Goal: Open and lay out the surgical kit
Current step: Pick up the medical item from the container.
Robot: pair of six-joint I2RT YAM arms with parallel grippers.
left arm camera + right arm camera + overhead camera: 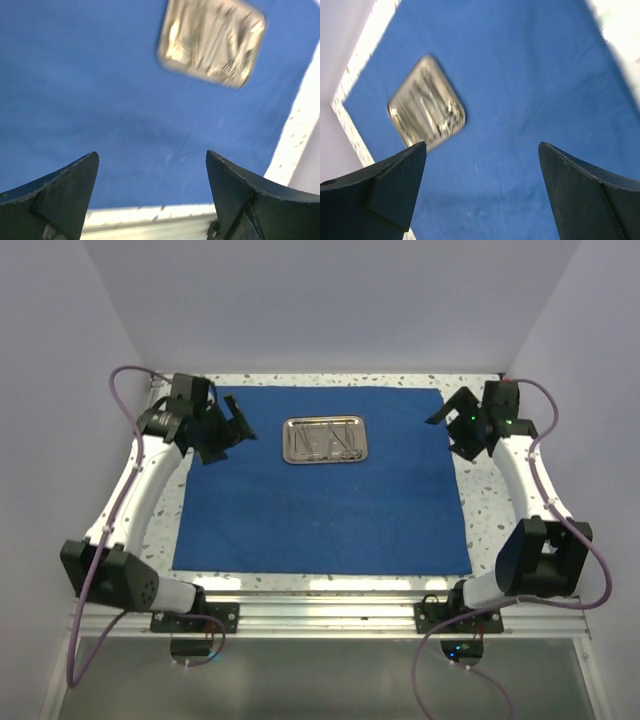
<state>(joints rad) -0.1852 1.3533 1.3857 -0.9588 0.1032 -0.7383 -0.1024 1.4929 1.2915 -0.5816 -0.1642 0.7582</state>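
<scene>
A small rectangular shiny steel tray (326, 440) holding thin silver instruments (336, 444) sits far-centre on the spread royal-blue cloth wrap (320, 515). The left gripper (240, 426) and right gripper (450, 411) hang released over its far corners. Snagging the cloth could spill the instruments.

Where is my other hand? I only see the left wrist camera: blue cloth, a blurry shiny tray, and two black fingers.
Observer: The right hand is by the far right corner of the blue cloth, open and holding nothing.
Operator: Is the cloth all opened up?
Observer: Yes, it lies spread flat, with speckled table showing around its edges.
Operator: What's in the tray?
Observer: The steel tray sits on the far middle of the cloth, and thin silver instruments lie inside it.
</scene>
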